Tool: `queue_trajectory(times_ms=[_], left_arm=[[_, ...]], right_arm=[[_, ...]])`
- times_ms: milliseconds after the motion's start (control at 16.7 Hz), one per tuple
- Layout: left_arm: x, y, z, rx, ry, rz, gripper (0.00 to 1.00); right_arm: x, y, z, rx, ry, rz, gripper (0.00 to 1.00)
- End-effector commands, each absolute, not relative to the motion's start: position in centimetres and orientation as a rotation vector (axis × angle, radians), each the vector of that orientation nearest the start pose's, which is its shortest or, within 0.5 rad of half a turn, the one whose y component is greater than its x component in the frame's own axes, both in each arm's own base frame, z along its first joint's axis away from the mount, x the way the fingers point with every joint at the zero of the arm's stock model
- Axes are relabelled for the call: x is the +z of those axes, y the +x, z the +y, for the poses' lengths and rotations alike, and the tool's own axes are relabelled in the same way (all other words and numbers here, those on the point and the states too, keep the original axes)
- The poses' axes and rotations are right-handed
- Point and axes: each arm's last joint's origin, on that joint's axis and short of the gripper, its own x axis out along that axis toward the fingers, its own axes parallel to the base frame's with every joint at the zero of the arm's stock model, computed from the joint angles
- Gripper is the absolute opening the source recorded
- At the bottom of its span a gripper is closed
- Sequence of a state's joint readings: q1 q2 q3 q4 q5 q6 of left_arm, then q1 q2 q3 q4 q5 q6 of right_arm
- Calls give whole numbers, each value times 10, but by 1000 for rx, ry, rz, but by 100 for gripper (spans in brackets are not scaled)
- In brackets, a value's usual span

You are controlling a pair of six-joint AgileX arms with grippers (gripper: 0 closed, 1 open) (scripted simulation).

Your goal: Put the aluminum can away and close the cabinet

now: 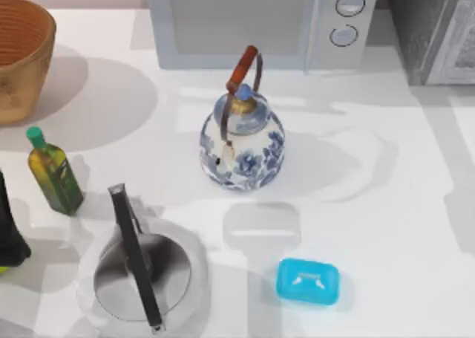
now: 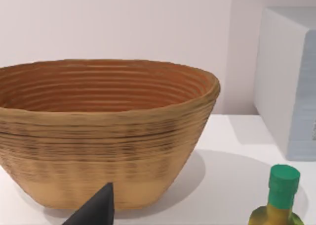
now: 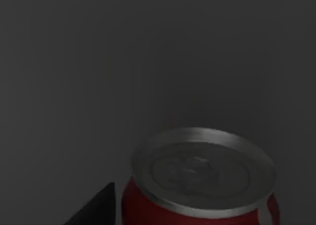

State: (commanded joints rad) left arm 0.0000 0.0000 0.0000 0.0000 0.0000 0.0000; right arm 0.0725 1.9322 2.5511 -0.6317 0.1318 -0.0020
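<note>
Can: small red aluminum drink can with a shiny silver top (image 3: 202, 185), upright in the right wrist view against a dark grey surround, apparently the cabinet interior.
Cabinet: grey speckled unit with a lighter framed door panel (image 1: 434, 30), upper right of the top view.
Right hand: one dark fingertip (image 3: 96, 207) just beside the can; whether it grips the can or is spread, cannot tell.
Key relation: can stands directly ahead of the right hand, long axis vertical; right arm is plainly the nearer.
Left hand: parked at the left edge of the bench (image 1: 386, 226), fingertip (image 2: 96, 207) near the woven brown basket (image 2: 103, 131) and green-capped oil bottle (image 2: 281, 195); spread cannot be told.
Writing: none readable on the can.
</note>
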Motion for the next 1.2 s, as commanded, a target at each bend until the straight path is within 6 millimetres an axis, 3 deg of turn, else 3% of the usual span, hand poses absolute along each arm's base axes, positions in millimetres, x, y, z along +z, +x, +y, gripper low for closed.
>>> queue_trajectory(times_ms=[300,540,720,900,1200], left_arm=[[160,106,-1,0,0,0,100],[160,106,-1,0,0,0,100],[160,106,-1,0,0,0,100],[160,106,-1,0,0,0,100],[160,106,-1,0,0,0,100]], right_arm=[[526,327,19,-55,-47,53,100],[480,260,14,-33,-53,94,100],[422,204,10,-8,-44,106,100],[350,157,7,11,-28,101,100],[234,114,2,14,-5,55,100]])
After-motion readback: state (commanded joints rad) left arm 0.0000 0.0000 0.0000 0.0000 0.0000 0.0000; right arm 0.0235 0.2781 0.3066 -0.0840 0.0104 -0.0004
